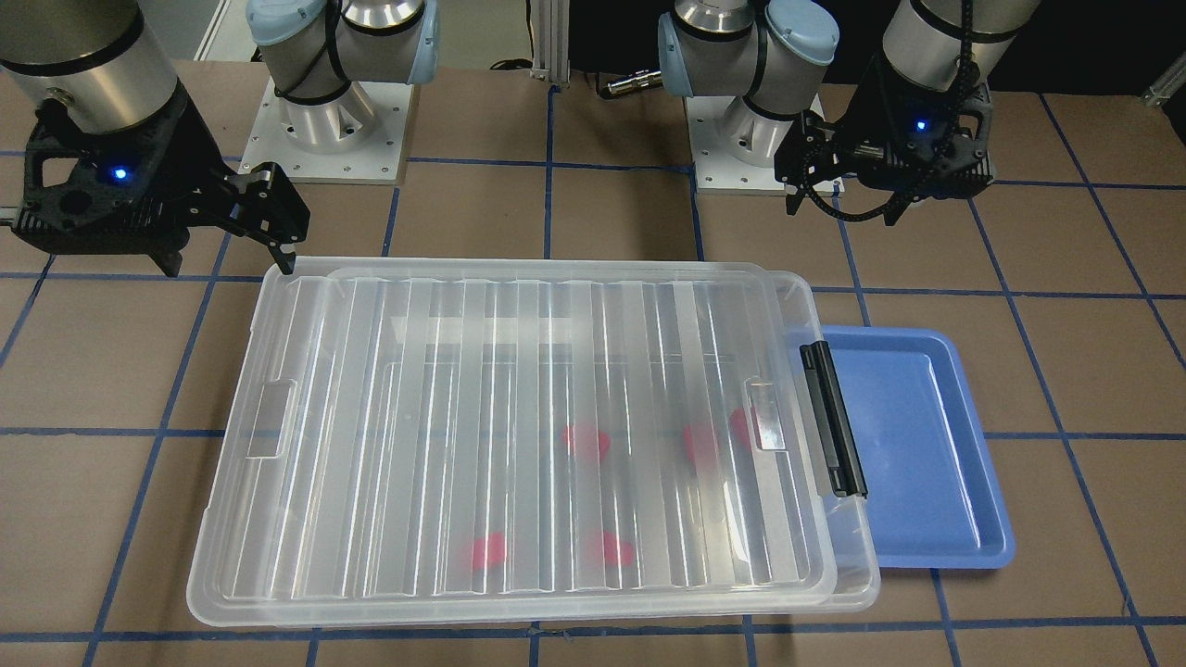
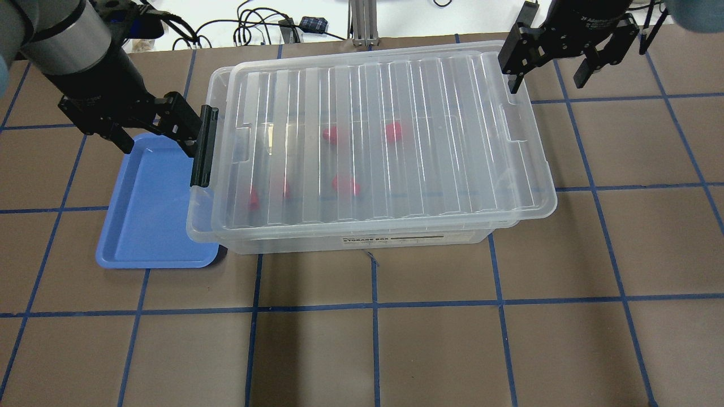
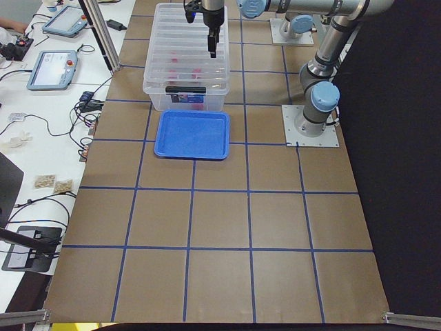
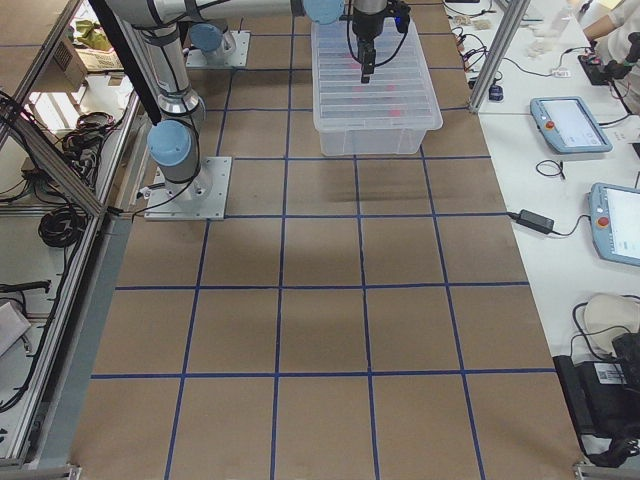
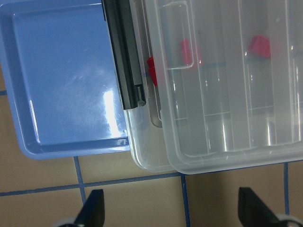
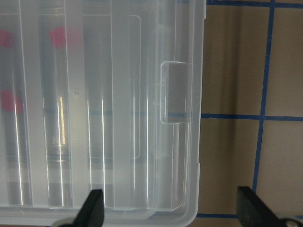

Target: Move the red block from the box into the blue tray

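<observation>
The box (image 2: 452,169) is a clear bin with its ribbed lid (image 1: 371,417) on, slightly offset. Its black latch bar (image 2: 203,147) is on the end nearest the blue tray (image 2: 147,209). Several red blocks show blurred through the lid, such as one (image 1: 586,441) and another (image 2: 393,131). The blue tray is empty and butts against the box's latch end. My left gripper (image 2: 155,133) is open and empty above the tray's far end, beside the latch. My right gripper (image 2: 547,79) is open and empty above the box's other end.
The brown table (image 2: 373,339) has blue tape grid lines. The arm bases (image 1: 324,120) stand behind the box. Cables and a metal post (image 2: 362,22) lie past the table's far edge. Tablets and cables lie on side benches (image 3: 48,69).
</observation>
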Robot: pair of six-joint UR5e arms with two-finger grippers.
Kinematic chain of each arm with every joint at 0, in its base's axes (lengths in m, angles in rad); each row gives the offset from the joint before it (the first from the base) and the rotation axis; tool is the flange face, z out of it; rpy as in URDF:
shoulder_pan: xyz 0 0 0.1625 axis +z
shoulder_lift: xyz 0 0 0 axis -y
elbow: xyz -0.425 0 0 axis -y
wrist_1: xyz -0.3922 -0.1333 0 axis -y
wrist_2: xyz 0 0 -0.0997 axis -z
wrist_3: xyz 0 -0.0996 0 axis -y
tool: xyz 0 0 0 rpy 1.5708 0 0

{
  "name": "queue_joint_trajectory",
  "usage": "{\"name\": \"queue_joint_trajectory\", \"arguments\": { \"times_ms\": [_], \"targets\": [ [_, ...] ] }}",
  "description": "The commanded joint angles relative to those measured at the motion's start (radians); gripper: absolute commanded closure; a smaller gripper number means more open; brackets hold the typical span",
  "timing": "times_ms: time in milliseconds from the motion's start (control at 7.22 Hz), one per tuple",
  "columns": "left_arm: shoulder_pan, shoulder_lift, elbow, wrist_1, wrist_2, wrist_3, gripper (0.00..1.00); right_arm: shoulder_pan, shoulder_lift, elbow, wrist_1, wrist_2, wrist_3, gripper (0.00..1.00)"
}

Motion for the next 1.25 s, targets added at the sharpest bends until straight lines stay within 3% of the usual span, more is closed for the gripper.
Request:
{"name": "queue_joint_trajectory", "arguments": {
  "times_ms": [0,831,1108],
  "targets": [
    [0.000,0.001,0.000,0.000,-0.001,0.017,0.00,-0.002,0.000,0.000,0.002,-0.001,-0.002,0.00],
    [0.000,0.001,0.000,0.000,-0.005,0.016,0.00,0.004,0.015,0.017,-0.016,-0.001,0.001,0.00],
    [0.000,-0.001,0.000,0.000,-0.004,0.018,0.00,-0.005,0.103,0.009,-0.069,-0.001,-0.003,0.00]
  ]
}}
